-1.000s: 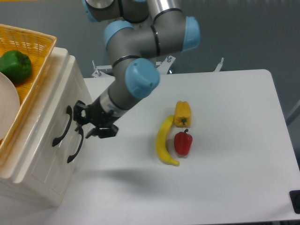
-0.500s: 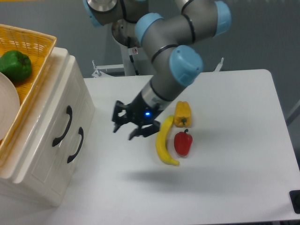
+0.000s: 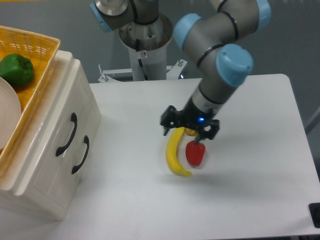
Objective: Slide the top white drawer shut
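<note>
- The top white drawer [image 3: 64,120] sits flush in the front of the cream-white cabinet [image 3: 45,165] at the left edge of the desk [image 3: 240,200]; its black curved handle [image 3: 67,134] faces right, toward the fruit.
- The lower drawer [image 3: 75,165], with its own black handle [image 3: 81,155], sits just below and to the right of the top one, also flush with the cabinet front.
- The pincer [image 3: 189,131] hangs over the middle of the desk, well apart from the cabinet, with its fingers spread and nothing between them.
- Directly under the pincer lie a banana [image 3: 175,155] and a red bell pepper [image 3: 195,152], side by side and close together, the pepper on the side away from the cabinet.
- A yellow pepper [image 3: 190,132] is mostly hidden behind the pincer, at the far end of the banana.
- On top of the cabinet rests a yellow wicker basket [image 3: 30,45], holding a green bell pepper [image 3: 16,70] and the edge of a white plate [image 3: 7,117].
- The grey arm with blue joints [image 3: 220,60] reaches down from its post [image 3: 145,55] at the far edge of the desk.
</note>
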